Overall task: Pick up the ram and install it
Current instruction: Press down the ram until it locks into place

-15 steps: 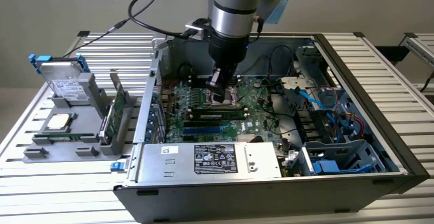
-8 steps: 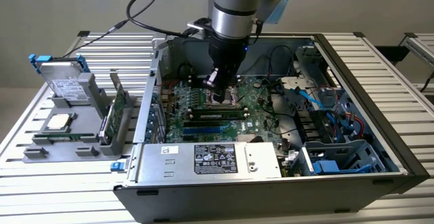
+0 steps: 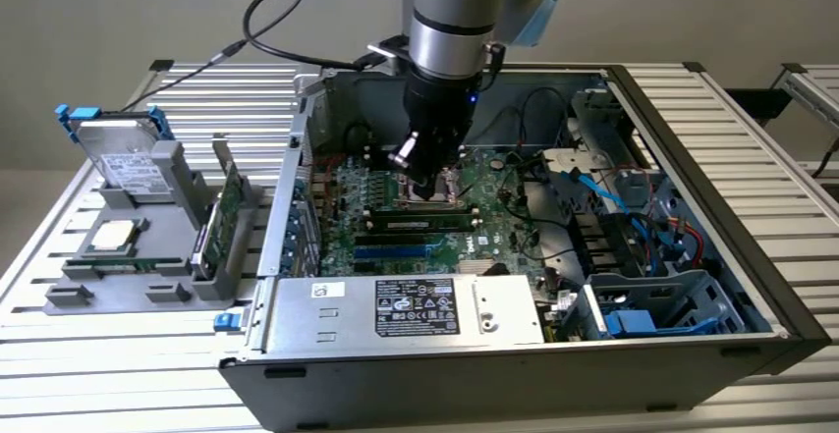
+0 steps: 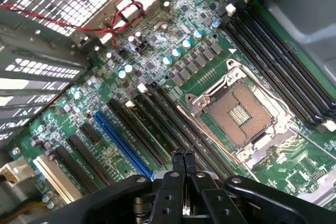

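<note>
My gripper hangs inside the open computer case, low over the motherboard near the CPU socket. In the wrist view its black fingers are pressed together with nothing between them, above the long black memory slots. The ram appears as a long narrow green stick on edge at the front of the grey holder, on the table at the exterior view's left, well away from the gripper.
In the grey holder also stand a silver hard drive with blue clips, a CPU chip and a broader green card. The power supply, blue cables and the drive cage crowd the case.
</note>
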`<state>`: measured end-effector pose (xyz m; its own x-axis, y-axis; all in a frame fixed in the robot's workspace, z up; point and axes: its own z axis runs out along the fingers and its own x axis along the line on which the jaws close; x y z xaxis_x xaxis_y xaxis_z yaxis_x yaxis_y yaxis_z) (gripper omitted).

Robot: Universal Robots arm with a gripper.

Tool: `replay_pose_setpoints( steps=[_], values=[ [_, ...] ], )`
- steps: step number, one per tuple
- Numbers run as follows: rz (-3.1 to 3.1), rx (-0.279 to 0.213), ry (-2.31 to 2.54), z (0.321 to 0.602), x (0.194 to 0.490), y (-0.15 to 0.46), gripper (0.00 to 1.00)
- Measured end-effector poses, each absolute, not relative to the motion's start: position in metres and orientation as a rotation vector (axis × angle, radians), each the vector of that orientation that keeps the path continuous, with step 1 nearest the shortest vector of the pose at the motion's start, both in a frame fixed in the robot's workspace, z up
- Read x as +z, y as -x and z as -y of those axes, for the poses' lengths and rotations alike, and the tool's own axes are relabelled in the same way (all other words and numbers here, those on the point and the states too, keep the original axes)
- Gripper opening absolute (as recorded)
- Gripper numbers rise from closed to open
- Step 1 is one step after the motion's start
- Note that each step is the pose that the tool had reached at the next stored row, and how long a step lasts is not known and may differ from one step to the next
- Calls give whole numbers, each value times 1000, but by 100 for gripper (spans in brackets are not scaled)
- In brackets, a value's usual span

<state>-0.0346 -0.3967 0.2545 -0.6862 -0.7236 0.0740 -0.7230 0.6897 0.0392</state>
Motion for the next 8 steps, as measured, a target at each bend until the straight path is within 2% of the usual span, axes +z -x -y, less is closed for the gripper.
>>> replay_pose_setpoints(
  steps=[8],
  values=[
    [2891, -14, -1021, 397, 251, 35, 10]
  ],
)
